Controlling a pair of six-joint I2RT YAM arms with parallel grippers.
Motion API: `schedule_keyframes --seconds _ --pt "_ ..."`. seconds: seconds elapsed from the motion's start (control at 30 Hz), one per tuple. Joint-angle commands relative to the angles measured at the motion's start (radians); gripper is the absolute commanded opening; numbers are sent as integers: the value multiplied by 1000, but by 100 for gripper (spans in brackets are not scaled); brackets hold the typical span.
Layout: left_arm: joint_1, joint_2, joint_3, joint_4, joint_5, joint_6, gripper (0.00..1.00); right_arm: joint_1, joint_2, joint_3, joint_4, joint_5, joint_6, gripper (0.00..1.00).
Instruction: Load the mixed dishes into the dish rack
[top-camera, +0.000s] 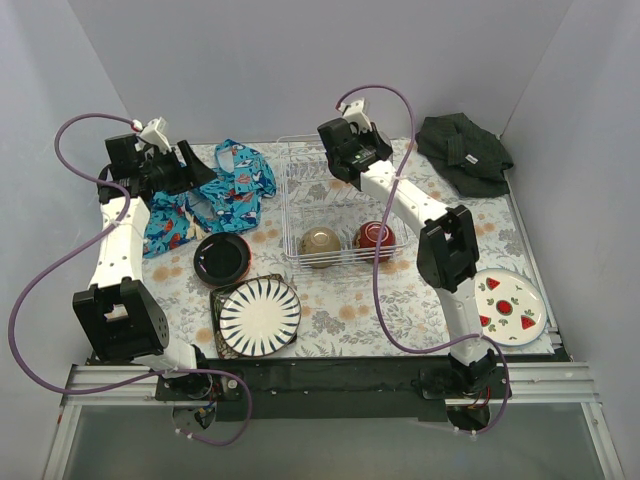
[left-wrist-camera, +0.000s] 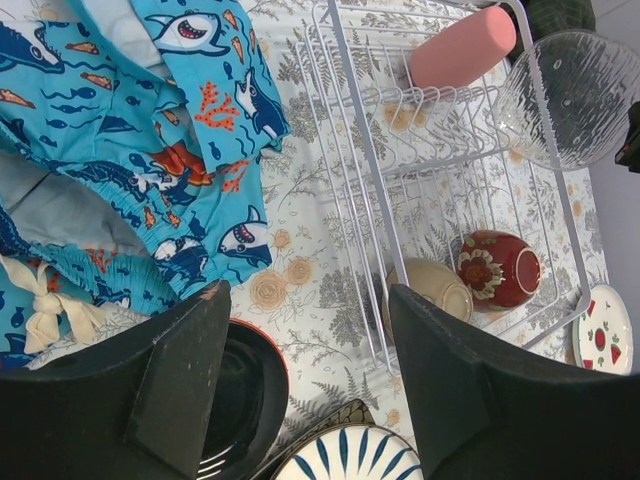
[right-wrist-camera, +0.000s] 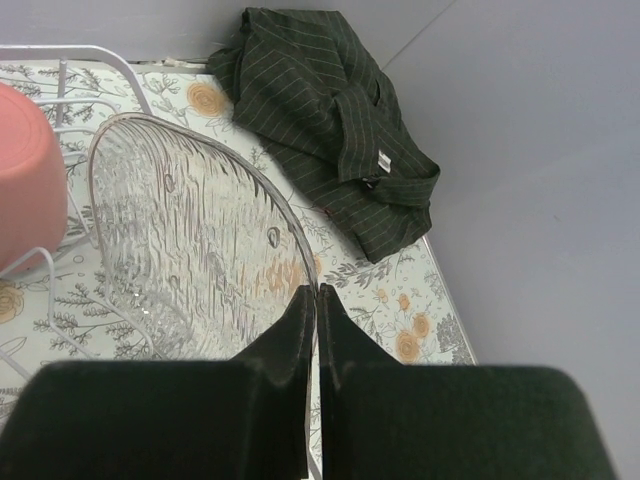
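The white wire dish rack (top-camera: 291, 205) holds a cream bowl (top-camera: 321, 241) and a dark red bowl (top-camera: 376, 236) at its near end. A pink cup (left-wrist-camera: 460, 45) lies at its far end. My right gripper (right-wrist-camera: 316, 295) is shut on the rim of a clear ribbed glass dish (right-wrist-camera: 190, 240) and holds it over the rack's far right corner. My left gripper (left-wrist-camera: 310, 295) is open and empty, above the table left of the rack. A black dish (top-camera: 222, 258), a black-striped white plate (top-camera: 259, 316) on a dark square plate (top-camera: 217, 300), and a watermelon-print plate (top-camera: 510, 303) lie on the table.
A blue patterned cloth (top-camera: 215, 195) lies left of the rack under my left arm. A dark green-black cloth (top-camera: 465, 150) lies at the back right corner. The black dish has an orange-red rim (left-wrist-camera: 268, 350). Grey walls close in three sides.
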Motion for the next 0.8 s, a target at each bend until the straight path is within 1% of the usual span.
schedule_keyframes --seconds 0.0,0.13,0.17,0.63,0.77 --pt "-5 -50 -15 10 15 -9 64 -4 -34 8 83 91 8 1" --pt "-4 -53 -22 11 15 -12 64 -4 -29 1 120 114 3 1" --pt "-4 -53 -20 10 17 -13 64 -4 -23 1 123 113 -23 1" --pt "-8 -39 -22 17 17 -18 64 0 76 46 131 96 -32 1" --pt "-16 -41 -20 14 12 -12 64 13 77 37 131 93 -38 1"
